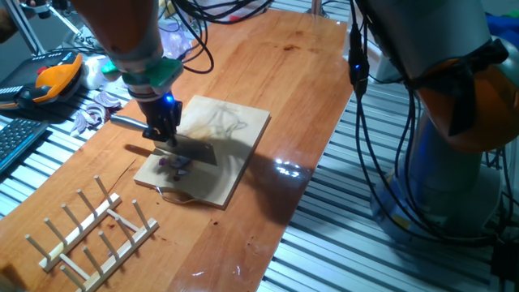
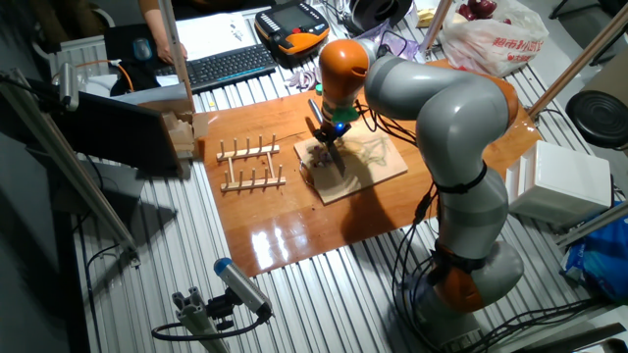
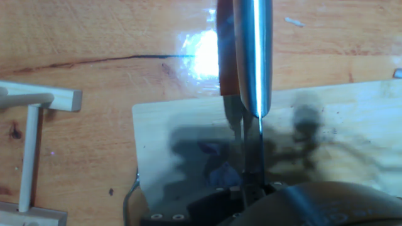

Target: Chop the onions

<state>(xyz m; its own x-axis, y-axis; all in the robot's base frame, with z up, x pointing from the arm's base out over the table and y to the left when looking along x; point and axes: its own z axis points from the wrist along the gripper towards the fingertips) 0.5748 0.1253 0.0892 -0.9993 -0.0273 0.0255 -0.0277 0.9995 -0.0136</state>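
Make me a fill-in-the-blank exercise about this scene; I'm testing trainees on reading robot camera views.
1. The gripper is shut on the blade of a steel ____.
2. The small purple onion bits lie on a pale wooden cutting ____.
3. The wooden peg rack rests on the brown ____, apart from the work surface.
4. The orange handheld pendant lies beside a black ____.

Missing words: knife; board; table; keyboard

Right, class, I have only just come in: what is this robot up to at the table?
The arm's gripper holds a knife by the blade, near the handle, low over the wooden cutting board. Small purple onion pieces lie on the board just under the blade, near its front edge. It appears to be mid-chop. A wooden rack sits beside the board, untouched.
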